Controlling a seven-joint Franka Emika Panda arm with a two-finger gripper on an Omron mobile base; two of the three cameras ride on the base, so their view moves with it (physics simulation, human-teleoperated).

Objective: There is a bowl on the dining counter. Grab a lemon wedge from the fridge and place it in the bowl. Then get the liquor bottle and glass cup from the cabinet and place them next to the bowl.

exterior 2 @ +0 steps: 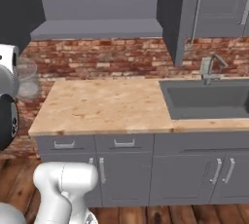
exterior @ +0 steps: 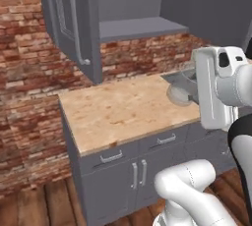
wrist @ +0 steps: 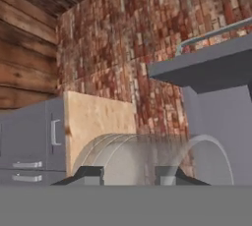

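Observation:
My gripper [wrist: 129, 175] is shut on the glass cup [wrist: 147, 158], a clear tumbler lying across the hand view between the dark fingertips [wrist: 88, 173]. From the base, the glass cup [exterior: 181, 92] hangs in the air beside my white hand [exterior: 216, 90], below the level of the cabinet shelf [exterior: 140, 26]. In the right base view the cup [exterior 2: 26, 79] is at the far left. The grey cabinet [exterior 2: 97, 27] stands open, its door [exterior: 74, 23] swung out. The bowl, lemon wedge, liquor bottle, fridge and dining counter are out of view.
A wood-topped counter [exterior: 123, 107] with grey drawers runs along the brick wall. A sink [exterior 2: 209, 99] with a faucet [exterior 2: 211, 67] sits at its right end. The second open cabinet door [exterior 2: 177, 18] juts out above the sink's left edge.

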